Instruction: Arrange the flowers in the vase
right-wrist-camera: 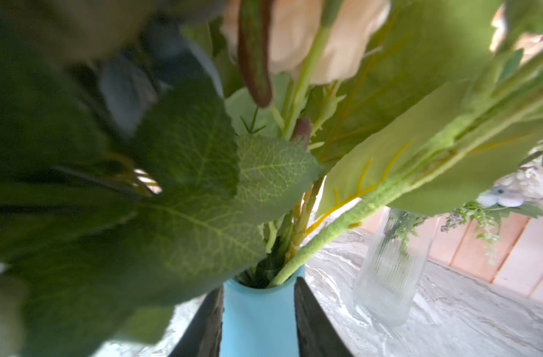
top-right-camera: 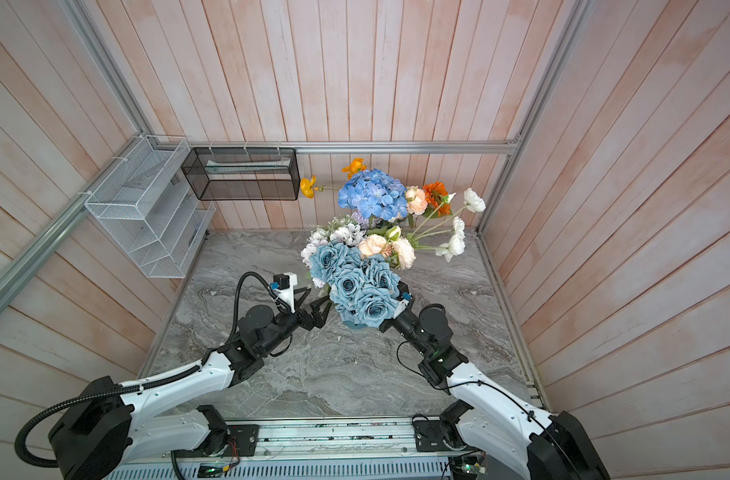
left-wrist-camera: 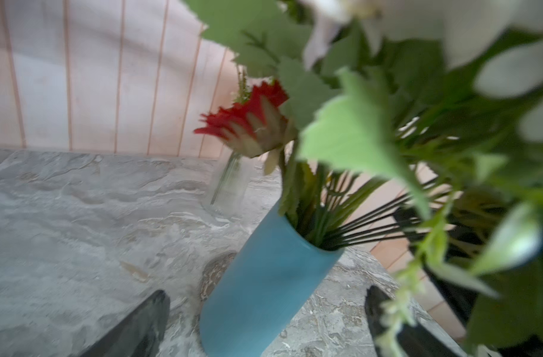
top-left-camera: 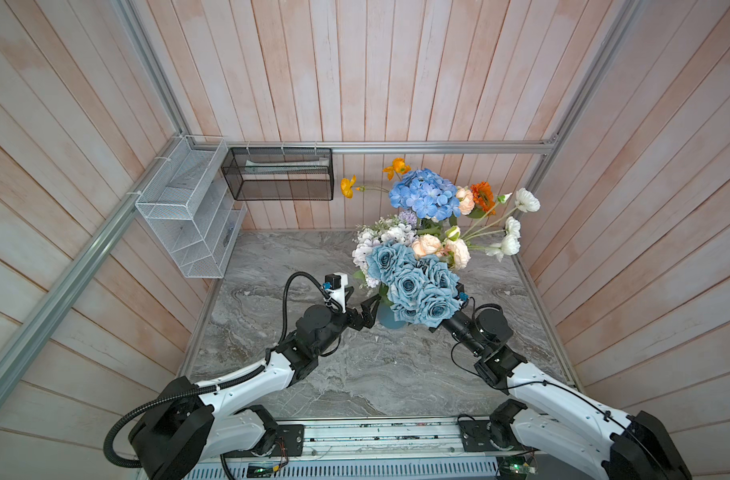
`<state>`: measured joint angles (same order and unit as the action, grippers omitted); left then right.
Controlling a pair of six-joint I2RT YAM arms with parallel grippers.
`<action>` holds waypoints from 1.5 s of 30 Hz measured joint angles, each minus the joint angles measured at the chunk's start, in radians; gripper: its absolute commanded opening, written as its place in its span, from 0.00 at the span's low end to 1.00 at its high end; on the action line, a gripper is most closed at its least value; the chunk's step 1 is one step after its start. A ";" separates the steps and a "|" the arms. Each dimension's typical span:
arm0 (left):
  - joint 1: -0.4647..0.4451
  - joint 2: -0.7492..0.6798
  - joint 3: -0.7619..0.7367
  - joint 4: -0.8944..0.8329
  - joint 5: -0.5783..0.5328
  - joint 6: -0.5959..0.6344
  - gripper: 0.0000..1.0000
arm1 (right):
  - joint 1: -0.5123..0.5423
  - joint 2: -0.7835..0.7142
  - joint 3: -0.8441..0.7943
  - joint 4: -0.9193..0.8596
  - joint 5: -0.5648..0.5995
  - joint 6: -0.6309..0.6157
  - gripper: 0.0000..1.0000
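The blue vase [right-wrist-camera: 259, 318] stands on the marble table, packed with flowers. Dusty-blue roses [top-left-camera: 413, 286] hang over it; behind rise peach roses [top-left-camera: 427, 245], a blue hydrangea [top-left-camera: 423, 193], orange poppies [top-left-camera: 348, 187] and white blooms [top-left-camera: 512, 237]. In both top views only a bit of the vase [top-left-camera: 390, 322] [top-right-camera: 352, 324] shows under the roses. My right gripper [right-wrist-camera: 259, 284] is part open just short of the vase; the roses hide it from above. My left gripper [left-wrist-camera: 267, 296] [top-left-camera: 365, 309] is open, pointing at the vase [left-wrist-camera: 264, 278] from the left without touching it.
A clear ribbed glass vase [right-wrist-camera: 390, 269] with green sprigs stands on the table just behind the blue one. A white wire rack [top-left-camera: 188, 208] and a black mesh basket [top-left-camera: 280, 174] hang on the back left walls. A red flower [left-wrist-camera: 248, 120] droops low.
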<state>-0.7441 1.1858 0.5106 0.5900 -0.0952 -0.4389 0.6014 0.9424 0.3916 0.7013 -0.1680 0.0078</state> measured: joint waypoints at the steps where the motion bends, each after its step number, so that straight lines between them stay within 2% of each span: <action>1: 0.000 -0.003 -0.010 -0.001 -0.018 -0.008 1.00 | 0.000 0.001 0.000 -0.003 -0.006 0.000 0.40; 6: 0.000 0.008 -0.021 0.002 -0.069 -0.042 1.00 | 0.010 0.047 0.000 0.002 -0.025 0.000 0.41; 18: 0.000 0.068 -0.021 0.017 -0.078 -0.063 1.00 | 0.021 0.168 0.073 0.071 -0.010 -0.022 0.41; 20: 0.000 0.069 -0.021 0.019 -0.078 -0.063 1.00 | 0.023 0.175 0.081 0.087 -0.010 -0.023 0.36; 24: 0.000 0.069 -0.021 0.023 -0.078 -0.068 1.00 | 0.025 0.207 0.092 0.110 -0.016 -0.023 0.12; 26: 0.000 0.069 -0.021 0.024 -0.078 -0.070 1.00 | 0.027 0.222 0.092 0.118 -0.016 -0.020 0.05; 32: 0.002 0.069 -0.021 0.024 -0.078 -0.071 1.00 | 0.026 0.251 0.091 0.137 0.000 -0.026 0.00; 38: 0.003 0.069 -0.021 0.024 -0.078 -0.071 1.00 | 0.026 0.259 0.069 0.146 0.010 -0.015 0.02; 45: 0.003 0.069 -0.021 0.025 -0.082 -0.070 1.00 | 0.027 0.183 0.053 0.089 0.012 -0.003 0.33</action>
<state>-0.7410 1.2549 0.4892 0.6147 -0.1776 -0.5091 0.6281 1.1255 0.4446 0.7898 -0.1558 0.0048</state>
